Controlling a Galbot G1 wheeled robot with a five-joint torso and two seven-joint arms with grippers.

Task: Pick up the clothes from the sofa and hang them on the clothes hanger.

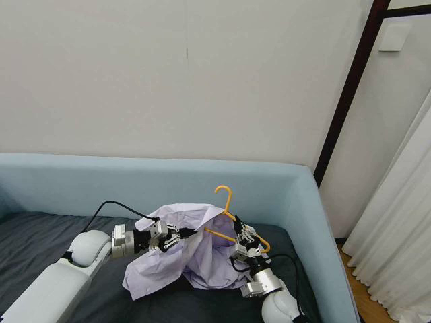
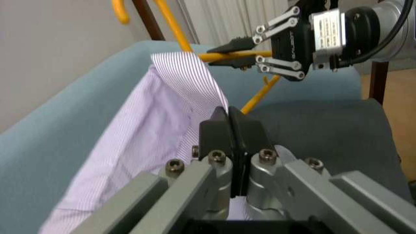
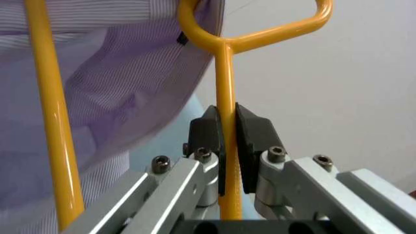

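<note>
- Right gripper (image 3: 227,134): jaws pinch a bar of the yellow hanger (image 3: 225,83).
- Left gripper (image 2: 229,127): jaws pressed together on the striped shirt's (image 2: 162,131) edge.
- Head view adds orientation: hook up, long axis slanting down to the robot's right, shirt draped over it above the sofa (image 1: 135,183).

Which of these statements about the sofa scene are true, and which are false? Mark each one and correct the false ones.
1. The right gripper is shut on the hanger. True.
2. The hanger is blue. False: it is yellow-orange.
3. The left gripper is shut on the shirt. True.
4. The shirt lies spread flat on the floor. False: it is bunched up on the sofa, with part of it drawn over the hanger.
</note>
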